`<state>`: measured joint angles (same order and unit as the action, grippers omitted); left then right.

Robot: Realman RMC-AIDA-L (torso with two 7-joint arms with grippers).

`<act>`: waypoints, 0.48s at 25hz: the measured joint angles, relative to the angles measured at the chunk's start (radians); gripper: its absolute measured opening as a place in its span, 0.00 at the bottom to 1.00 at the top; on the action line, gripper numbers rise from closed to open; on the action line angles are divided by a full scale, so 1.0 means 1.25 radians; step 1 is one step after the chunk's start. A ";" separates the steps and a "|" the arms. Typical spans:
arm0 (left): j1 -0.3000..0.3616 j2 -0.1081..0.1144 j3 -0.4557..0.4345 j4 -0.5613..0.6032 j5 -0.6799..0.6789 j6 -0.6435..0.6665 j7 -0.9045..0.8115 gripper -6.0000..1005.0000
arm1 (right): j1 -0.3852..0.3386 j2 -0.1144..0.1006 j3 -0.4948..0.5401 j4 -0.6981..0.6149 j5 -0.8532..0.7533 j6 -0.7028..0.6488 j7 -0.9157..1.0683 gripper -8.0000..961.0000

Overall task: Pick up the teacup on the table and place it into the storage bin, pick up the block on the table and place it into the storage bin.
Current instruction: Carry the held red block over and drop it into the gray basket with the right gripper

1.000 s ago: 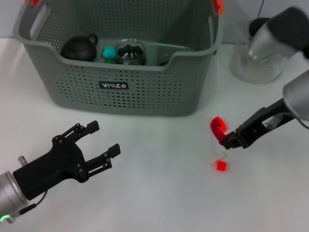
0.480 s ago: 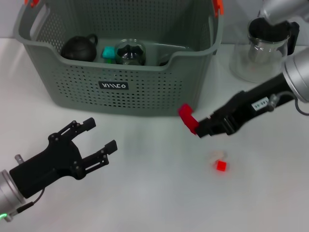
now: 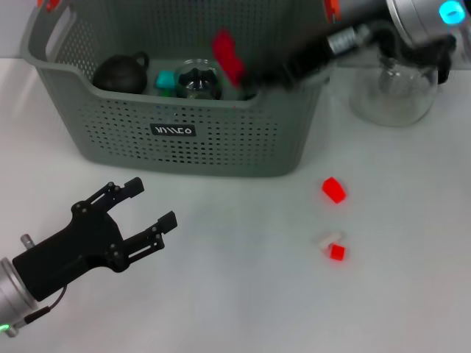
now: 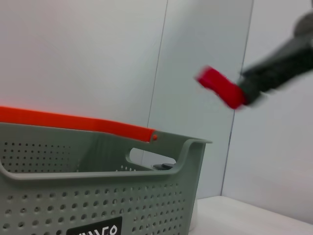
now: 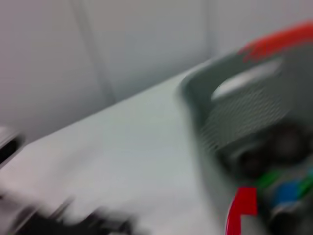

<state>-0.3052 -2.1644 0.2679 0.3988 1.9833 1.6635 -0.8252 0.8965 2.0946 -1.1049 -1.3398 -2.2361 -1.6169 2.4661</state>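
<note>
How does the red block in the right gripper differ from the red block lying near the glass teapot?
The held red block is up over the storage bin, clamped by the right gripper; the loose red block rests on the table, untouched. The held one looks longer; the loose one looks compact. Both are bright red.

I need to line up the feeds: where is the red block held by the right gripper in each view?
Head view: red block, above the storage bin, beside the right gripper.
Left wrist view: block, in the air above the bin's rim.
Right wrist view: block, over the bin.
Shared landmark: the bin.
</note>
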 joint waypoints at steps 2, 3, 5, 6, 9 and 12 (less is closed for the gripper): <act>0.000 0.000 0.000 0.000 0.000 0.001 0.000 0.84 | 0.022 0.002 -0.006 0.014 -0.029 0.082 0.004 0.13; 0.000 -0.001 0.000 0.000 0.000 0.001 0.000 0.84 | 0.034 0.002 -0.012 0.030 -0.038 0.123 0.006 0.13; 0.000 -0.001 0.000 0.000 0.000 0.001 0.000 0.84 | 0.064 0.000 -0.032 0.091 -0.060 0.213 0.011 0.13; -0.001 -0.001 0.000 0.000 0.000 0.001 0.000 0.84 | 0.082 -0.001 -0.040 0.131 -0.074 0.257 0.013 0.13; -0.004 -0.001 0.000 0.000 0.000 0.002 0.000 0.84 | 0.146 0.002 -0.063 0.271 -0.118 0.388 0.014 0.14; -0.006 -0.001 0.000 -0.002 0.000 0.002 0.000 0.84 | 0.208 0.004 -0.103 0.418 -0.139 0.533 0.010 0.16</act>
<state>-0.3130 -2.1661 0.2685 0.3965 1.9834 1.6663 -0.8253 1.1565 2.1001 -1.2340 -0.8175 -2.4103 -0.9504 2.4790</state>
